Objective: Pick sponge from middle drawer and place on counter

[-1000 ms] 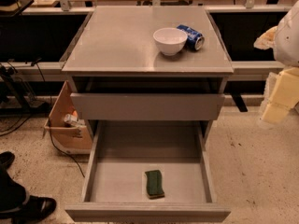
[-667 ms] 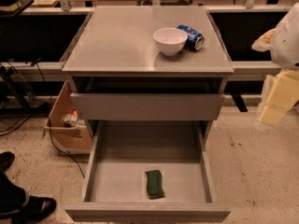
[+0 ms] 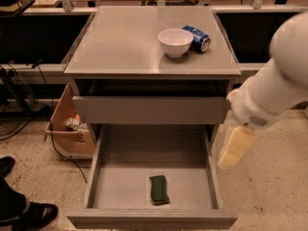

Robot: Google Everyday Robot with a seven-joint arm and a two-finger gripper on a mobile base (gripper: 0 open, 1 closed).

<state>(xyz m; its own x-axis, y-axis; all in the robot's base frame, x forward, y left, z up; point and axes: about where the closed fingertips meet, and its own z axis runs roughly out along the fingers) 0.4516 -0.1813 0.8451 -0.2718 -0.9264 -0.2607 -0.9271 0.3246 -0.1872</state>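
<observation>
The sponge (image 3: 159, 189), dark green face up, lies on the floor of the open middle drawer (image 3: 118, 190), near its front wall and a little right of centre. The grey counter (image 3: 125, 42) tops the cabinet. My gripper (image 3: 236, 147) hangs from the white arm at the right, above the drawer's right side wall, well right of and above the sponge. It holds nothing that shows.
A white bowl (image 3: 175, 42) and a blue can (image 3: 198, 37) on its side sit at the counter's right. A grey drawer front (image 3: 151, 109) sits above the open drawer. A cardboard box (image 3: 70, 126) stands left of the cabinet. A person's shoes (image 3: 29, 214) are at bottom left.
My arm has swung in from the right edge toward the cabinet, bringing the gripper down over the drawer's right side. The sponge, bowl and can have not moved.
</observation>
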